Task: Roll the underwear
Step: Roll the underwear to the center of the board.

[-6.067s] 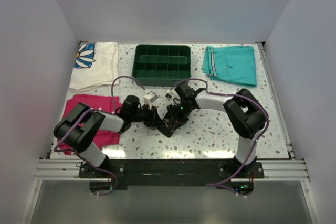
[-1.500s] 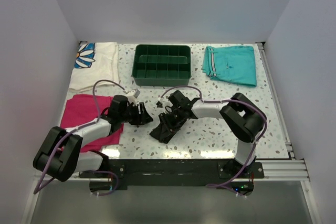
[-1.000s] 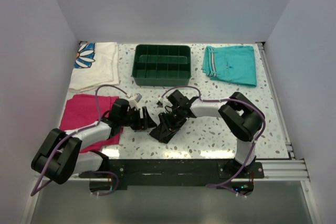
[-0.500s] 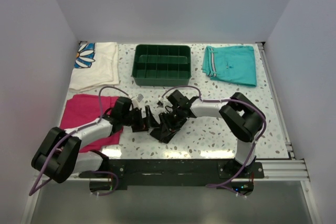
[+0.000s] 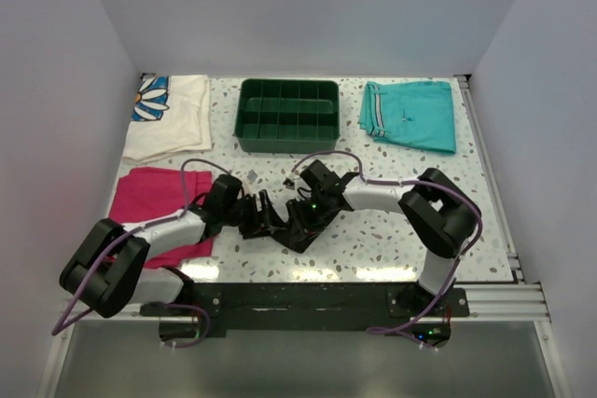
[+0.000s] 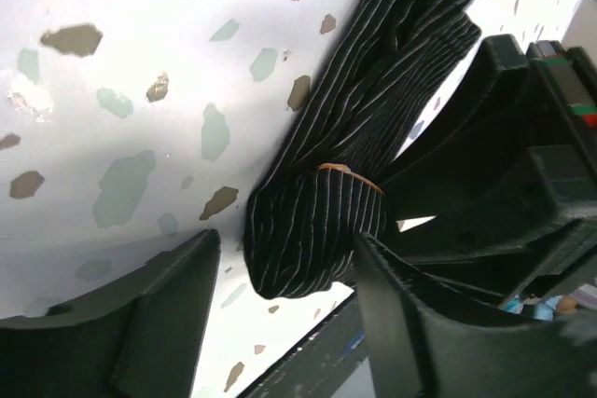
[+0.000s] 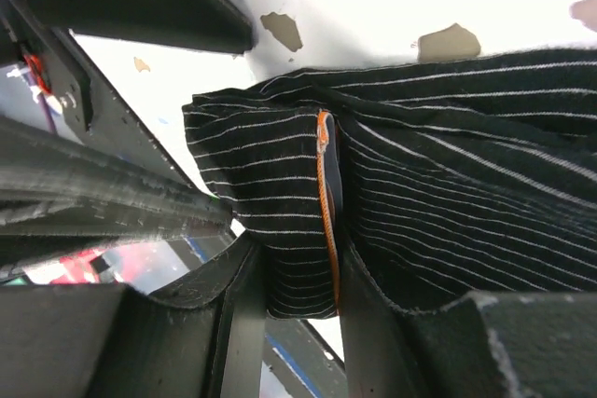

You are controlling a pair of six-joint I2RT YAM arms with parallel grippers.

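Note:
The underwear is a black, finely striped bundle on the speckled table between my two arms. In the left wrist view its rolled end, with an orange hem line across it, sits between my left gripper's fingers. Those jaws are open around it, with a sliver of table showing beside the left finger. My right gripper is shut on a fold of the underwear next to the orange edge. From above, the left gripper and right gripper meet at the bundle.
A green divided tray stands at the back centre. Teal shorts lie back right, a white flowered cloth back left, and a magenta folded cloth under the left arm. The table's front rail runs close in front of the bundle.
My left gripper has shifted a little at the bundle and now straddles its end. The right gripper has kept its hold, shifting slightly.

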